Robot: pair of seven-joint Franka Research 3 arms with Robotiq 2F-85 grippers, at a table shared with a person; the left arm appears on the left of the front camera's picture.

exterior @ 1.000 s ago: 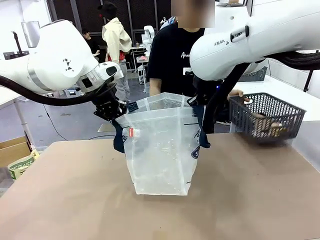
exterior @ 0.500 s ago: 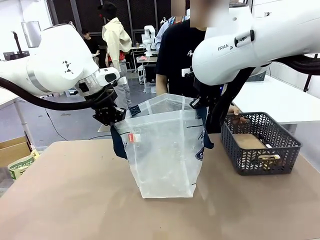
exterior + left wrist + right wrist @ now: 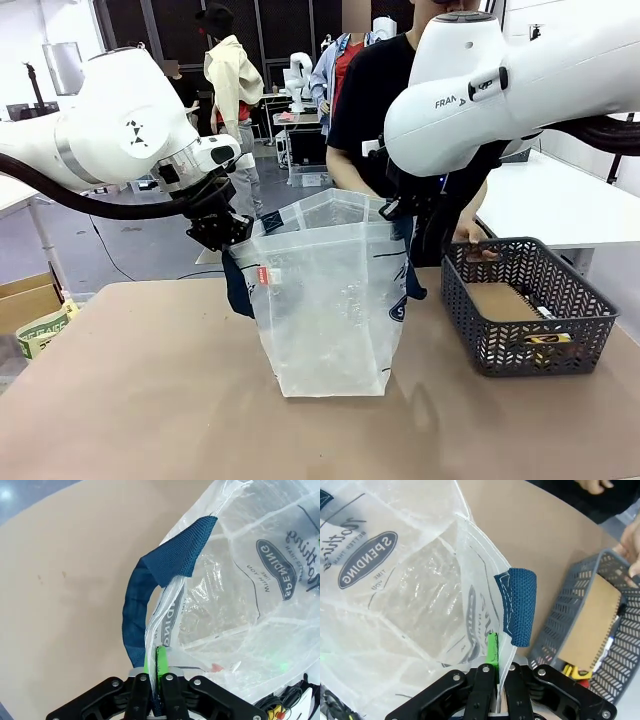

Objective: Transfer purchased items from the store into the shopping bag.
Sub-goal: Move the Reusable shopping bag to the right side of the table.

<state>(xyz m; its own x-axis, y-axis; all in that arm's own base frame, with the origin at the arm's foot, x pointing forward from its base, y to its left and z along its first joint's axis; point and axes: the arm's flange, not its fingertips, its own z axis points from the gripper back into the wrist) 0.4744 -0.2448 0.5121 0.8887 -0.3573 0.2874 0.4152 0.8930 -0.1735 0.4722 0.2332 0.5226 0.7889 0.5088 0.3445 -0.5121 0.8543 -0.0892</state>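
The clear shopping bag [image 3: 330, 300] stands upright on the table, held open at the middle. My left gripper [image 3: 225, 232] is shut on its left rim beside a navy handle [image 3: 150, 595]. In the left wrist view the green pads [image 3: 161, 662] pinch the plastic. My right gripper [image 3: 400, 205] is shut on the right rim, next to the other handle [image 3: 519, 607]. The dark grey basket [image 3: 525, 320] sits on the table right of the bag. It holds a flat tan pack [image 3: 500, 300] and a yellow-marked piece [image 3: 548, 340]. A person's hand [image 3: 478, 240] rests at its far rim.
The person in a black shirt stands just behind the bag and basket. The brown table [image 3: 150, 400] has free room at the front and left. A cardboard box and a printed pack [image 3: 40, 330] lie off the table's left edge. A white table [image 3: 545, 200] stands behind on the right.
The person has brought the basket down from a raised, tilted position at the right and set it flat on the table nearer the bag. The bag shifted slightly right. Both grippers keep their hold.
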